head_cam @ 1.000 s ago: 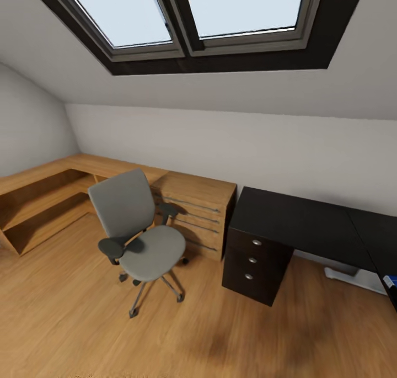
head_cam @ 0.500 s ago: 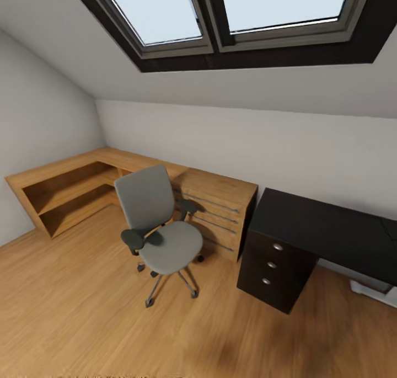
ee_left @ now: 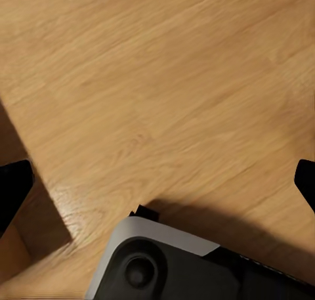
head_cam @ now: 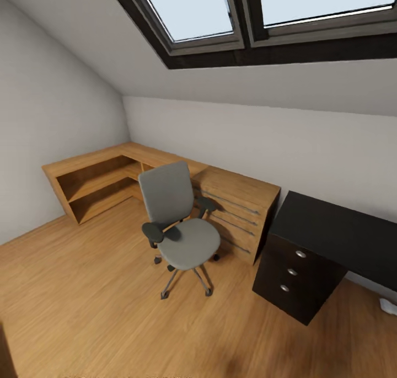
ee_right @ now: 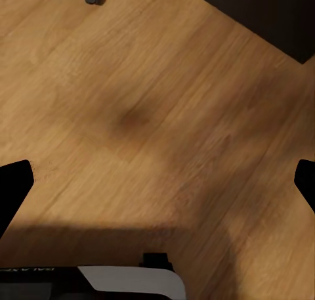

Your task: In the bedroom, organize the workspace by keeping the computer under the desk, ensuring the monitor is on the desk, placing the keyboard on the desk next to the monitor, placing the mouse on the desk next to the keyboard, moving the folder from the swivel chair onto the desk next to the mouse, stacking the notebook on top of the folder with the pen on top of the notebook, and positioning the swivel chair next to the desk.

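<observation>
Over wooden floor point(ee_left: 164, 83) | left claw point(ee_left: 157, 182) spread, pointing down | right claw point(ee_right: 157, 182) spread, pointing down

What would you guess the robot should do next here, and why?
Probably roll toward the swivel chair and reach for its back or an armrest, to push it nearer the desk. The chair stands apart from the desk, in front of the wooden cabinets, and its seat looks bare. Both wrist views show open fingers hanging over wooden floor, holding nothing.
</observation>
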Robot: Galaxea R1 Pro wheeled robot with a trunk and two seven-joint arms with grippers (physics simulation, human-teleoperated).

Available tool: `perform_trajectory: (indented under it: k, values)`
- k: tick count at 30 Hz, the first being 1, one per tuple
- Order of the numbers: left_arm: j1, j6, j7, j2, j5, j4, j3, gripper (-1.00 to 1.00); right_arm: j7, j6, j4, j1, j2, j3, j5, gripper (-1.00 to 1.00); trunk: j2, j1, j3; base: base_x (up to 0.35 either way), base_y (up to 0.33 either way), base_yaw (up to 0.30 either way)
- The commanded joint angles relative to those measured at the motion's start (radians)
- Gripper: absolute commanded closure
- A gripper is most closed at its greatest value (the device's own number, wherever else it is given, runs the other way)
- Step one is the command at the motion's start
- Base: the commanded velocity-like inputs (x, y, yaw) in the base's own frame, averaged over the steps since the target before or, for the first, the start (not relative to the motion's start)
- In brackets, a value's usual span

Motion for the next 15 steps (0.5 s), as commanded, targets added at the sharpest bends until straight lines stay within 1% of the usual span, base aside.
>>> perform_trajectory:
  k: [1,9,15]
  values:
    - [-0.001,-0.003,0.003,0.000,-0.001,0.001,-0.001,-1.00,-0.010,-0.004,0.002,-0.001,0.000,0.003,0.006,-1.00,-0.002,0.001,-0.003,0.000,0.000,0.263]
    - [-0.001,-0.003,0.003,0.000,-0.001,0.001,-0.001,-1.00,-0.065,-0.008,0.002,-0.001,0.003,0.002,0.005,-1.00,-0.002,0.001,-0.005,0.000,0.000,0.274]
    - [-0.001,-0.003,0.003,0.000,-0.001,0.001,-0.001,-1.00,-0.076,-0.010,0.002,-0.001,0.003,0.002,0.005,-1.00,-0.002,0.001,-0.005,0.000,0.000,0.279]
